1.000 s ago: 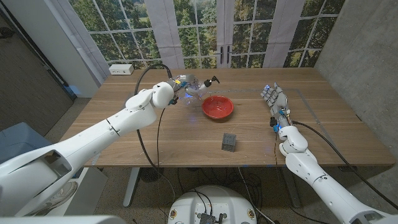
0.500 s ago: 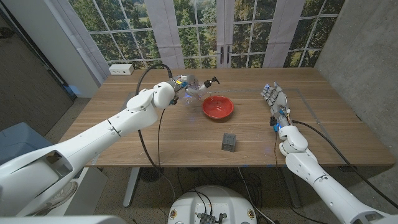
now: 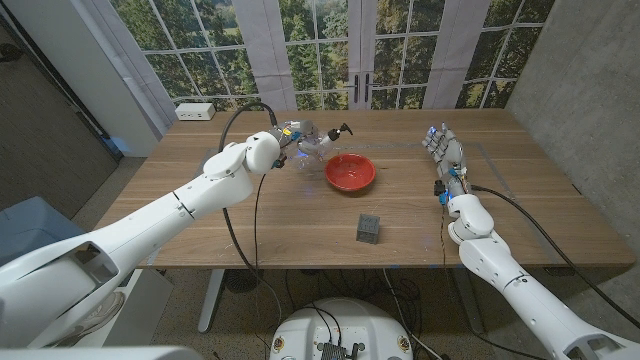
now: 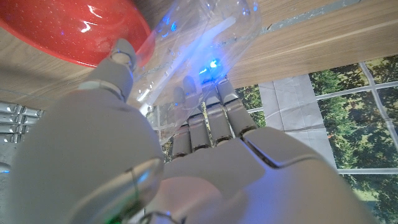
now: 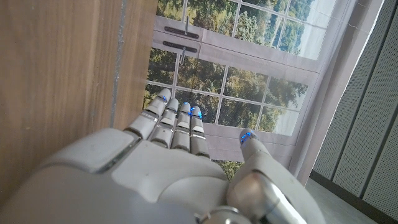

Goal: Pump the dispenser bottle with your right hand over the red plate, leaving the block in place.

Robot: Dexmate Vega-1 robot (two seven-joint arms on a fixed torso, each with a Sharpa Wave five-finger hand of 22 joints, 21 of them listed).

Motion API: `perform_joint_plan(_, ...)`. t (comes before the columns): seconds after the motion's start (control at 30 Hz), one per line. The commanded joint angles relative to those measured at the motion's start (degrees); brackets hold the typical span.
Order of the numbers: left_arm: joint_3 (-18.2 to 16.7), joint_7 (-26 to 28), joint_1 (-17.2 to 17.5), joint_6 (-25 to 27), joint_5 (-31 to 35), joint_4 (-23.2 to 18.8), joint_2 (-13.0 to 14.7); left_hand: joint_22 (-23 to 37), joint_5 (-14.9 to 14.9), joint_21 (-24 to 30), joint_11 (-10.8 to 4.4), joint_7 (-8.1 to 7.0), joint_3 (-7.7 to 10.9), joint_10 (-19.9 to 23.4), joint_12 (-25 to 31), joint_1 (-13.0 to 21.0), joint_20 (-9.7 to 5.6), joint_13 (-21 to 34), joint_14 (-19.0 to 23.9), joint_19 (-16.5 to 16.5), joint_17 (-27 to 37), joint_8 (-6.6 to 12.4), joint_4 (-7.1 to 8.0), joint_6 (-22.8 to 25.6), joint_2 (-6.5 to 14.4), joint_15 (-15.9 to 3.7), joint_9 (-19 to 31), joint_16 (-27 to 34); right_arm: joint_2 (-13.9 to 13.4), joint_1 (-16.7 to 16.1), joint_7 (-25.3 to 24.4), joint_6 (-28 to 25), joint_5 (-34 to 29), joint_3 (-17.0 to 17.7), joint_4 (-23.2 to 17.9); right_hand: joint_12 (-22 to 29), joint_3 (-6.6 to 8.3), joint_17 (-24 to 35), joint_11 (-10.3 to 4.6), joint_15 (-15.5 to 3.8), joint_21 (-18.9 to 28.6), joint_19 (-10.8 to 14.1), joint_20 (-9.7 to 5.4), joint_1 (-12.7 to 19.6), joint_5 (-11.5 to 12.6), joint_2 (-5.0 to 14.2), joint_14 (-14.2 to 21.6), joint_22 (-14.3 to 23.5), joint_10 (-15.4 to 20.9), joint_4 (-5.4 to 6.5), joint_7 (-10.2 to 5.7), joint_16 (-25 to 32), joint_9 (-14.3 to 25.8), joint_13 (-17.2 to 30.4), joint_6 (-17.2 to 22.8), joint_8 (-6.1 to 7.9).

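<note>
- Bottle (image 3: 318,143): one, clear, tilted, gripped by the left robot hand (image 3: 292,137) just behind the plate (image 3: 350,172).
- Block (image 3: 369,228): one, on the tabletop (image 3: 200,215) near the plate.
- Right robot hand (image 3: 444,152): fingers extended, holding nothing.

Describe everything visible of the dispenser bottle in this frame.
The dispenser bottle is clear, plastic-looking, with a black pump head and spout at its end. The left hand grips its body and holds it tilted, pump end toward the far rim of the red plate. In the left wrist view its transparent wall glints with blue light beside the fingers. Contents cannot be judged.
</note>
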Motion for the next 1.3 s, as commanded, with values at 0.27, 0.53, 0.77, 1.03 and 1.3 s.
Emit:
perform_joint_plan(0.27,0.32,-0.49,0.16,0.76,1.17,-0.84,-0.25,0.22,0.29,0.53,-11.53,-10.38,5.02,11.49,-0.26,11.98,-8.23,0.19,10.17,2.95,0.24,0.39,4.49,12.05,12.57,-18.92,0.18,0.31,-1.33,1.87,-3.3,-1.68,-5.58,-0.85,-3.51,0.13,0.49,0.39,0.1,0.26,-0.16,0.23,0.55,0.21,0.02,1.89,0.15,0.22,0.18,0.2,0.08,0.34,0.25,0.2,0.4,-0.01)
perform_joint_plan(0.53,0.42,-0.89,0.52,1.79,1.96,-1.87,-0.06,0.22,0.28,0.66,-11.51,-10.43,4.98,11.49,-0.35,12.0,-8.29,0.28,10.27,2.84,0.28,0.31,4.51,11.99,12.58,-18.93,0.22,0.33,-1.87,3.66,-3.75,-2.83,-8.63,-2.02,-4.41,0.17,0.56,0.47,0.16,0.27,-0.1,0.42,0.7,0.17,-0.02,1.92,0.34,0.23,0.29,0.33,0.0,0.46,0.26,0.2,0.52,0.04)
perform_joint_plan(0.77,0.29,-0.96,1.0,2.57,2.26,-2.75,0.09,0.21,0.28,0.84,-11.44,-10.33,4.95,11.6,-0.42,12.04,-8.28,0.33,10.37,2.8,0.31,0.27,4.51,12.07,12.57,-18.94,0.23,0.34,-1.38,4.98,-3.11,-2.83,-9.08,-2.72,-3.79,0.22,0.71,0.48,0.18,0.29,-0.01,0.7,0.67,0.34,-0.02,1.89,0.58,0.23,0.42,0.24,-0.02,0.56,0.26,0.19,0.53,0.04)
perform_joint_plan(1.03,0.26,-1.03,1.31,2.93,2.46,-3.12,0.23,0.2,0.29,1.04,-11.28,-10.33,4.92,11.56,-0.57,12.08,-8.33,0.38,10.41,2.75,0.32,0.18,4.52,11.96,12.57,-18.93,0.32,0.3,-1.17,6.49,-4.01,-4.0,-11.73,-4.05,-4.12,0.2,0.88,0.47,0.12,0.29,-0.01,0.77,0.62,0.58,-0.02,1.84,0.66,0.24,0.4,0.08,-0.01,0.59,0.26,0.19,0.59,0.06)
perform_joint_plan(1.3,-0.05,-0.91,1.43,2.35,1.86,-2.84,0.18,0.19,0.29,1.26,-11.52,-10.31,4.9,11.73,-0.64,12.12,-8.37,0.48,10.44,2.68,0.33,0.14,4.53,12.07,12.58,-18.92,0.38,0.26,-0.95,7.51,-5.66,-5.59,-14.9,-5.33,-5.08,0.22,0.95,0.5,0.19,0.31,-0.02,0.8,0.69,0.64,-0.05,1.8,0.62,0.24,0.45,0.06,0.15,0.6,0.26,0.19,0.6,0.06)
